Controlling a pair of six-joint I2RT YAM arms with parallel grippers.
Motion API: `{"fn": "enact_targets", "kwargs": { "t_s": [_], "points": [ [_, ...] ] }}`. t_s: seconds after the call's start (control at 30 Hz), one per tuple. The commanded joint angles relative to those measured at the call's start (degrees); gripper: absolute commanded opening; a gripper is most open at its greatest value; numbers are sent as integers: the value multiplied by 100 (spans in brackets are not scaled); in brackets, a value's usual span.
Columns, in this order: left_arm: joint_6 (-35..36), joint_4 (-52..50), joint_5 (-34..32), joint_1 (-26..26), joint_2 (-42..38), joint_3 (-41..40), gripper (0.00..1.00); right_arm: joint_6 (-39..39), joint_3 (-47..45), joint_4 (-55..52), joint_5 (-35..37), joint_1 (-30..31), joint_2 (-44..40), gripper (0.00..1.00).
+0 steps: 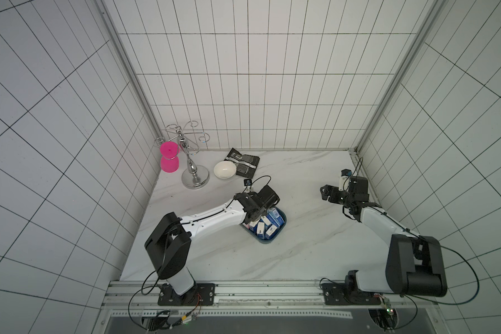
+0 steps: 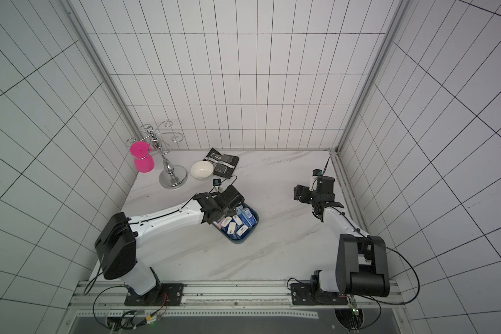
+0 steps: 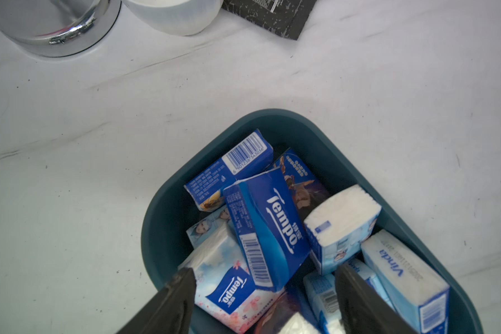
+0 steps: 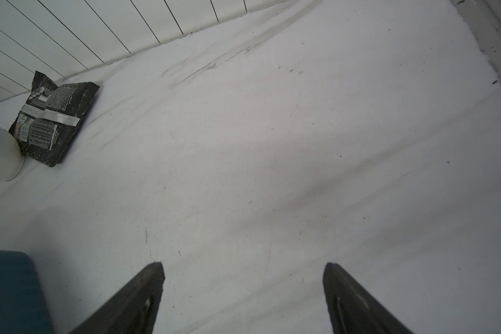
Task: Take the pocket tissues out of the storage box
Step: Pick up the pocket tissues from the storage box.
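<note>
The dark teal storage box [image 1: 265, 240] [image 2: 237, 240] sits mid-table, filled with several pocket tissues [image 1: 268, 224] [image 2: 237, 224] in dark blue, light blue and white. My left gripper [image 1: 262, 214] [image 3: 265, 277] hovers above the box [image 3: 162, 202]. It is open, and its fingers are spread above a pale blossom-print packet [image 3: 229, 286] and the end of a dark blue Tempo packet [image 3: 269, 219]. One finger [image 3: 182, 289] is above the pale packet's edge. My right gripper [image 1: 324, 193] [image 4: 243, 269] hangs open and empty over bare table to the right. A corner of the box [image 4: 9, 289] shows beside it.
At the back left stand a chrome stand [image 1: 194, 176] with hooks and two pink cups [image 1: 169, 157]. A white bowl [image 1: 224, 169] and a black-and-silver pouch [image 1: 245, 164] lie behind the box. Tiled walls close the table on three sides.
</note>
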Motion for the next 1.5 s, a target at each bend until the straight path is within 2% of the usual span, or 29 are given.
{"fn": "enact_targets", "kwargs": {
  "t_s": [0.0, 0.4, 0.97, 1.03, 1.13, 1.23, 1.37, 1.47],
  "points": [
    [-174, 99, -218, 5, 197, 153, 72, 85, 173, 13, -92, 44, 4, 88],
    [-98, 264, -589, 51, 312, 26, 53, 216, 234, -23, -66, 73, 132, 84],
    [-45, 978, -123, 322, 581, -313, 46, 314, 278, 27, -62, 71, 302, 83],
    [-53, 1028, -68, 322, 640, -331, 39, 323, 295, 32, -92, 83, 349, 83],
    [-113, 1057, 3, 313, 757, -347, 36, 332, 335, 34, -101, 92, 415, 83],
    [-198, 1068, -18, 304, 742, -440, 21, 336, 357, 14, -97, 103, 460, 83],
    [-272, 1156, -56, 294, 602, -609, 16, 358, 381, 21, -95, 124, 511, 83],
    [-256, 1104, -97, 278, 562, -605, 7, 367, 436, -18, -104, 134, 571, 84]
  ]
}}
